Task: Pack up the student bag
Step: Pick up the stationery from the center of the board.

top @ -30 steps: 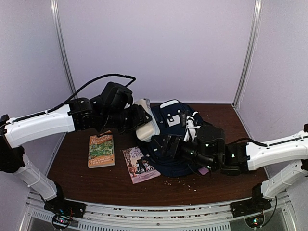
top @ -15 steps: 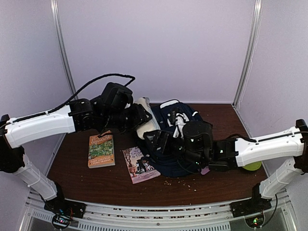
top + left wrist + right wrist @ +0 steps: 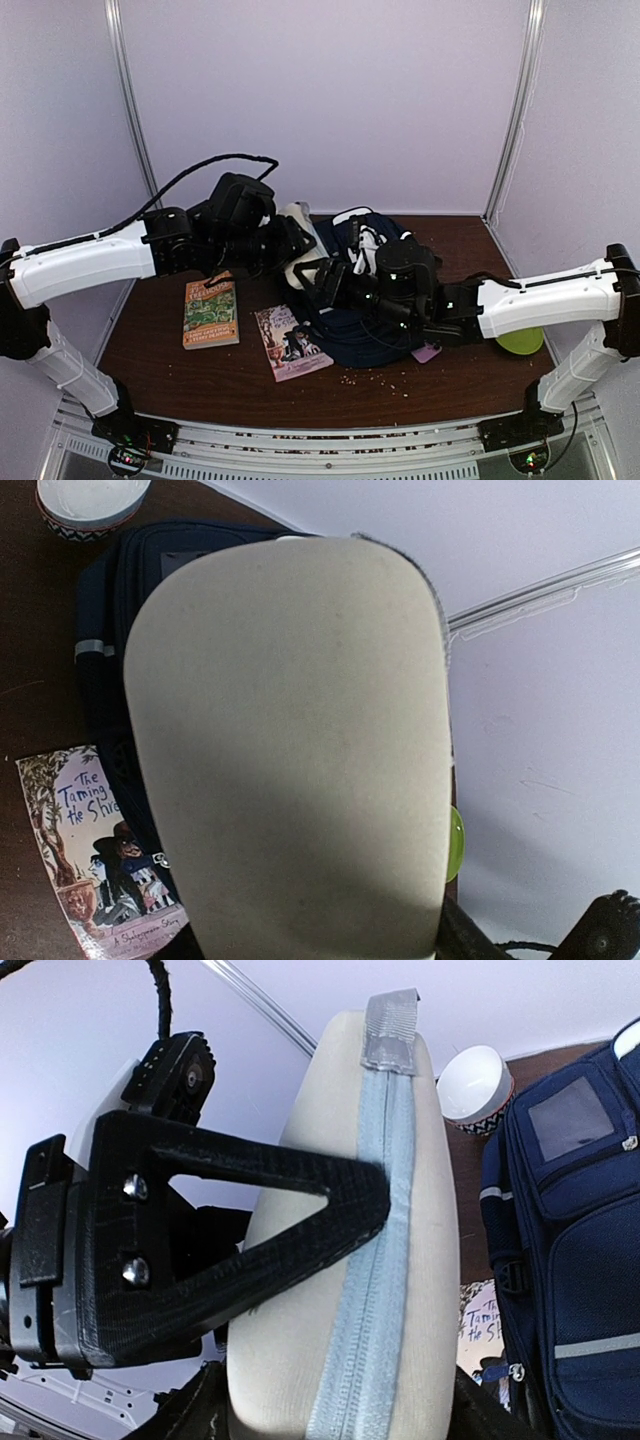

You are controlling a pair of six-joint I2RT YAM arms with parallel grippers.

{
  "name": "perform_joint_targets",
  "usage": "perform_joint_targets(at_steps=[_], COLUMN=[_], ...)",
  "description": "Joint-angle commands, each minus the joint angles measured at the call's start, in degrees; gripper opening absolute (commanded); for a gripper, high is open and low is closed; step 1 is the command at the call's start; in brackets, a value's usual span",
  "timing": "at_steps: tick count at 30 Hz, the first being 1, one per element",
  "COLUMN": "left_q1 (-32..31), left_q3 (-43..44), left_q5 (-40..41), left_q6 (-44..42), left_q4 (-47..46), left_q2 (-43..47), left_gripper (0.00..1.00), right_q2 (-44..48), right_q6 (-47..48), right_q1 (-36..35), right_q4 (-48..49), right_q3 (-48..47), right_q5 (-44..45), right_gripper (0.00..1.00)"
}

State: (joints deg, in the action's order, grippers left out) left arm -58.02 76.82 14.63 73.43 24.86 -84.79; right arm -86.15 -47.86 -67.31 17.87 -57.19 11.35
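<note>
A beige pouch [image 3: 303,270] with a pale blue zip [image 3: 372,1260] hangs above the table, and my left gripper [image 3: 288,245] is shut on it. One black left finger [image 3: 300,1190] presses its side. The pouch's broad face [image 3: 290,740] fills the left wrist view and hides that gripper's fingers. My right gripper [image 3: 340,1422] has come up to the pouch's near end; it is open, with one jaw on each side of the pouch. The student bag [image 3: 352,338], navy with white stripes, lies on the table under the right arm [image 3: 585,1260].
Two books lie left of the bag: a green one [image 3: 211,311] and "The Taming of the Shrew" [image 3: 291,342]. A white patterned bowl [image 3: 476,1082] stands behind the bag. A lime-green disc [image 3: 522,341] and a small pink item [image 3: 427,353] lie at the right.
The right arm has swung left from the bag to the pouch, and its jaws have narrowed round it. The left arm and pouch have stayed put.
</note>
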Motion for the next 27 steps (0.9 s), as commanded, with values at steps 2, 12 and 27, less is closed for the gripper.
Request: perform_joint_targets(at_steps=[2,12,27], left_q1=[-0.4,0.4,2.9], left_q3=[0.0,-0.6,-13.2], left_q5=[-0.3,0.0,9.7], left_q6=[0.0,-4.3,-39.3], left_q4=[-6.8,-8.1,-11.3], left_q2=[2.8,4.9,22.0], left_gripper=[0.59,0.94,0.98], right_q2=[-0.3,4.4,33.2], right_q6=[1.4,4.2,9.1], right_q1=[0.5,0.6,9.1], right_q4=[1.3,0.9,-17.8], right_q3=[-1.0,1.0,13.3], right_q5=[-0.7,1.4,12.2], right_gripper=[0.57,0.42,0.42])
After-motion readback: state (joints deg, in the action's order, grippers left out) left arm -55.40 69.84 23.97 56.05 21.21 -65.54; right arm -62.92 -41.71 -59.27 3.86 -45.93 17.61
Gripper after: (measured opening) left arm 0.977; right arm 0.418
